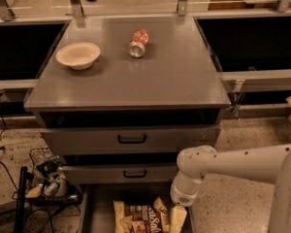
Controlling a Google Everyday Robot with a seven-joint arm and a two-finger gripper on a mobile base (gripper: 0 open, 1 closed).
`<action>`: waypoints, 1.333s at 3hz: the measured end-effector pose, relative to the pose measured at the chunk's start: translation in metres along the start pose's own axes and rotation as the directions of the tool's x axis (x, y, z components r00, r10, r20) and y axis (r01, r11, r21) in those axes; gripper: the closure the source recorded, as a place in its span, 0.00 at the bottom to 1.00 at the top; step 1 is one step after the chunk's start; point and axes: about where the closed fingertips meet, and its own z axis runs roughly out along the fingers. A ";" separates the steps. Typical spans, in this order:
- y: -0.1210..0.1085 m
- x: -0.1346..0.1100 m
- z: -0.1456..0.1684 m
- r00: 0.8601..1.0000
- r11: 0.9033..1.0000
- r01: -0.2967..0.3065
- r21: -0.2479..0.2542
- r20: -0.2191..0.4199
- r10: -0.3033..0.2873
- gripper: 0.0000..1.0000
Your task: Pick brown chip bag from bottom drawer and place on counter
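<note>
Tan and dark brown, the bag (136,217) lies flat in the open bottom drawer (94,211), at the lower edge of the view and partly cut off by it. The hand (174,218) hangs on the end of the white arm (233,161), down in the drawer at the bag's right end, touching it or just beside it. Whether it is released or already clenched on the bag cannot be told, since the frame edge cuts it off. The table (160,81) above carries a bowl (78,55) at the left and a can (138,43) lying on its side near the back, with bare surface in front of them. The pick appears to be just starting or in progress, so most of the task remains. The likeliest trouble is a thin hold: crinkly film gripped only at one corner could slide out or tear free as it is lifted. The lift path also needs care, because the middle drawer (131,173) and the table's front edge are just behind the bag. Drifting back while rising could knock the wrist or the bag against them. Setting the bag down too far back could nudge the can and start it rolling.
</note>
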 end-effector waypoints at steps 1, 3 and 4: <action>-0.004 0.000 0.024 1.000 0.999 -0.005 -0.039 0.006 0.006 0.00; -0.007 0.003 0.047 1.000 0.997 -0.021 -0.077 0.008 0.022 0.00; -0.022 0.004 0.080 0.995 0.994 -0.076 -0.083 0.058 0.081 0.00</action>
